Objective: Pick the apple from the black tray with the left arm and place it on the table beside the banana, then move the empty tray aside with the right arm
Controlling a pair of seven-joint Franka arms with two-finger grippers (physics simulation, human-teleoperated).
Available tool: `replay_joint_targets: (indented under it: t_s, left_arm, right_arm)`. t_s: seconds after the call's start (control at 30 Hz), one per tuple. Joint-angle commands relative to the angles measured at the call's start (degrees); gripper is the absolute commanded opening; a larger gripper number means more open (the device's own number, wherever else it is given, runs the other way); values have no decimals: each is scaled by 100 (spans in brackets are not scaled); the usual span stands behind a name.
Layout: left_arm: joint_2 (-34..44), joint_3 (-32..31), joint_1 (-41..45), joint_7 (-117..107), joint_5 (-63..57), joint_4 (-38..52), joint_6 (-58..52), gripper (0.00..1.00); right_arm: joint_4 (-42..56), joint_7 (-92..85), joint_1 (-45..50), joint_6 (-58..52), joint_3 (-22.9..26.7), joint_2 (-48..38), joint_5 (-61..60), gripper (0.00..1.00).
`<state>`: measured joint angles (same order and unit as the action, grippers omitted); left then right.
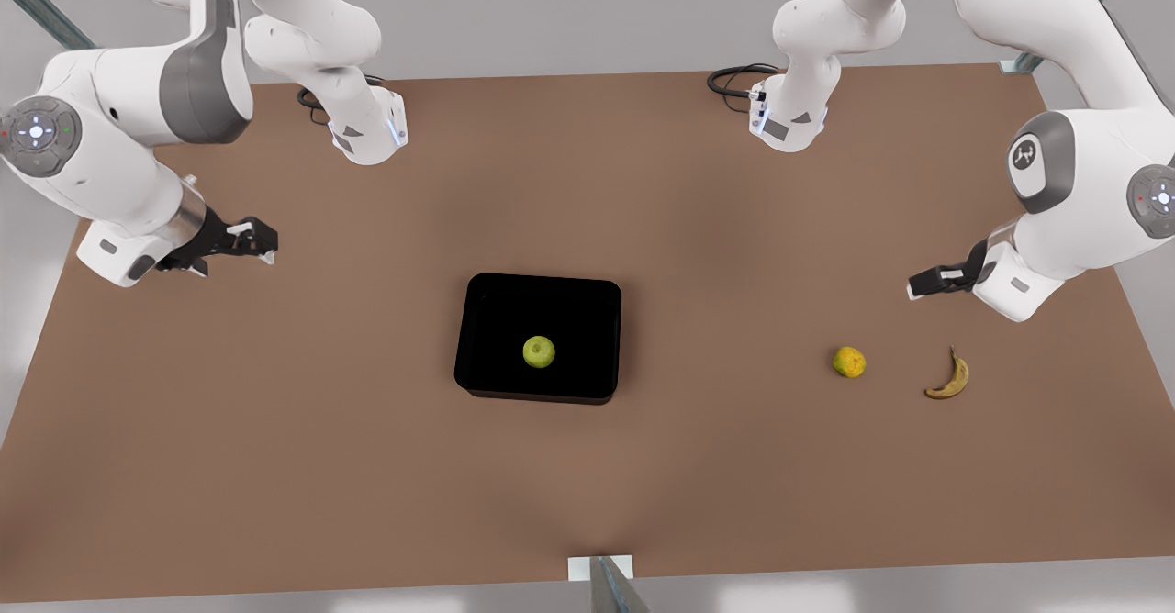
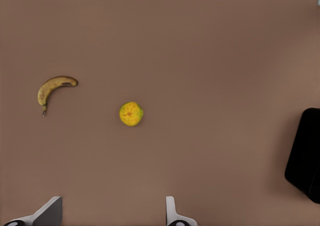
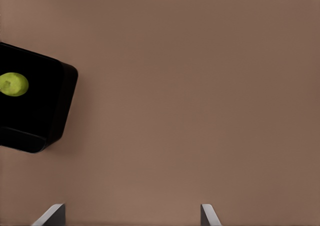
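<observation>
Here the apple [image 1: 539, 351] sits inside the black tray [image 1: 486, 301] mid-table [image 1: 275, 466], well apart from the banana [image 1: 949, 378]. Both grippers hover wide open, holding nothing — left gripper [image 1: 925, 284] near the banana, right gripper [image 1: 257, 241] opposite.

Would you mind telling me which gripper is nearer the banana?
Left. The left gripper hovers close beside the banana; the right gripper waits across the table, beyond the black tray.
</observation>
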<state>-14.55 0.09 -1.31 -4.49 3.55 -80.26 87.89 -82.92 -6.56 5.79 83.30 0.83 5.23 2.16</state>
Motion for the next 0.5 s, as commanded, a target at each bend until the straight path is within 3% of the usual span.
replay_joint_targets:
  t_s: [0.0,0.1,0.23,0.27,0.33,0.4,0.47]
  left_arm:
    - [5,-9,16,27,-56,-25,35,100]
    - [-153,-9,131,-404,58,221,35,100]
    - [-127,-510,1211,-544,-65,248,-79,100]
    - [-390,-598,2221,-1184,-363,344,-9,100]
    - [-1980,-589,3584,-2758,-996,2127,272,100]
    - [-2324,-633,3813,-3778,-970,2401,1037,100]
    - [-2333,-861,3831,-4885,-838,2427,1423,100]
  right_arm:
    - [4,-65,-201,54,4,-5,39,100]
    - [4,-65,-166,37,-40,-14,48,100]
    - [13,-21,730,37,-672,22,-155,100]
    - [4,32,1152,37,-707,30,-172,100]
    - [4,216,1890,37,-707,136,-190,100]
    - [13,884,2506,46,-707,294,-312,100]
    - [13,753,2541,37,-707,294,-497,100]
